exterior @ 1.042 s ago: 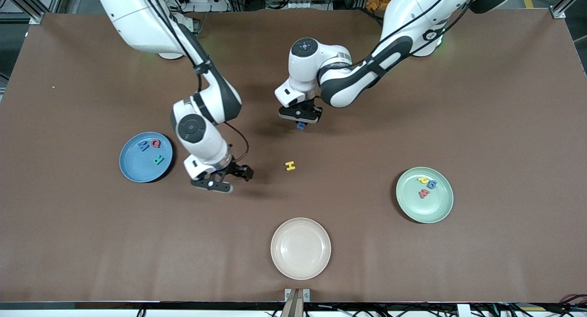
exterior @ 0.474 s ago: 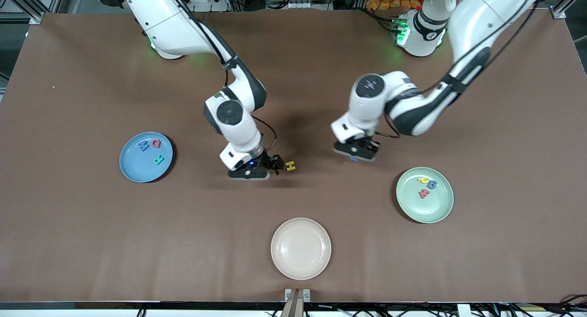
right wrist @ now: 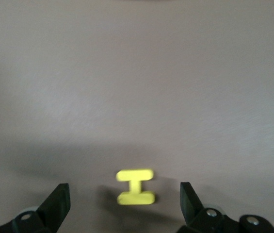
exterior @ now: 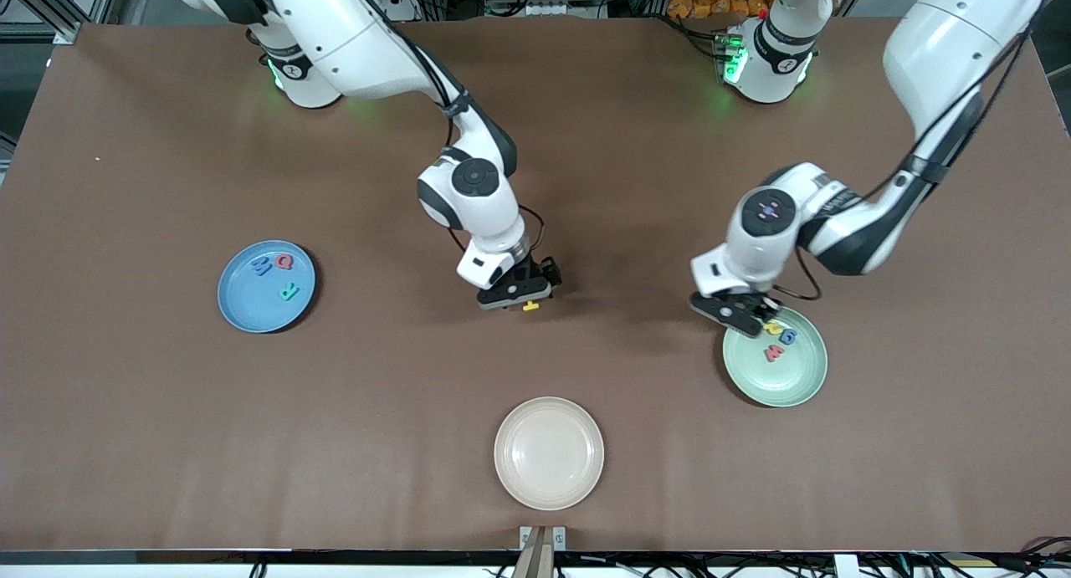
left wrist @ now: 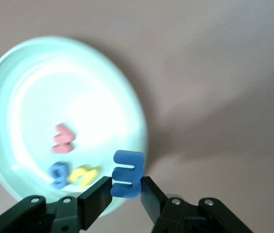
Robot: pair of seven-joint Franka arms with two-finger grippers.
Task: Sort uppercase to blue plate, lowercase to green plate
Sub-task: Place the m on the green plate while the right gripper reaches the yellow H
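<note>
My left gripper is shut on the blue lowercase m over the rim of the pale green plate. That plate holds a yellow u, a blue g and a red w; they also show in the left wrist view. My right gripper is open, low over the yellow H, which lies on the table between its fingers. The blue plate at the right arm's end holds a blue M, a red Q and a green Y.
An empty cream plate lies near the front edge, nearer the front camera than the H. The brown table is bare around the plates.
My left gripper carried the blue m from mid-table to the green plate's rim. My right gripper moved from beside the blue plate to over the yellow H.
</note>
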